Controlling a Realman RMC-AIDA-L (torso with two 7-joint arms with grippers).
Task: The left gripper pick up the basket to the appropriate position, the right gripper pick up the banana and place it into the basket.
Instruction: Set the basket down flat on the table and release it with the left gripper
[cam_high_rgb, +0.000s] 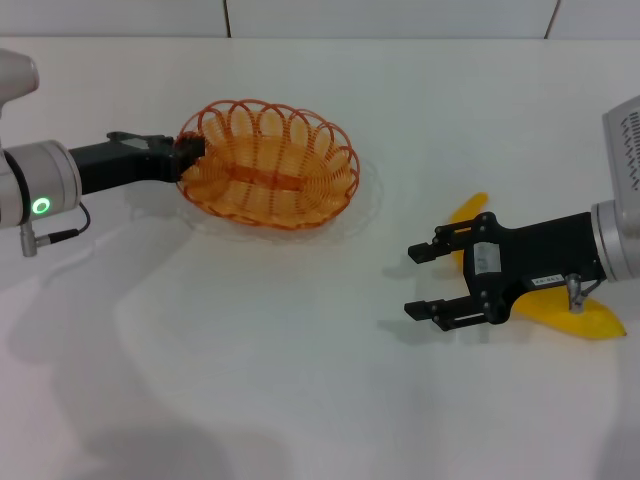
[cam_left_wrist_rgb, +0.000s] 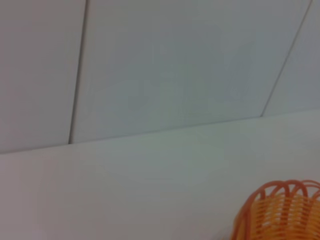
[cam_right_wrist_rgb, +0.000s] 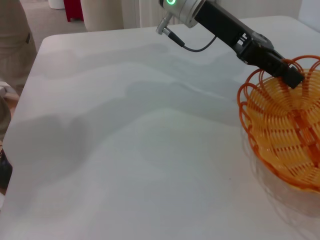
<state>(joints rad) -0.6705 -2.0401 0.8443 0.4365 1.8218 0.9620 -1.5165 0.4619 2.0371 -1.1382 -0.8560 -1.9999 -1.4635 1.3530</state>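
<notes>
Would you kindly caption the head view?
Left gripper grips the basket rim; open right gripper hovers above the banana.

The left gripper (cam_high_rgb: 192, 150) reaches in from the left edge and is closed on the near-left rim of the basket (cam_high_rgb: 268, 165). The orange basket is tilted, its left side raised off the white table (cam_high_rgb: 250, 350) and its right side low. Well apart on the right, the right gripper (cam_high_rgb: 425, 282) hovers with its fingers spread, pointing left. The banana (cam_high_rgb: 585, 317) lies on the table beneath and behind it, largely covered by the gripper body, one tip showing above and the other end below.
</notes>
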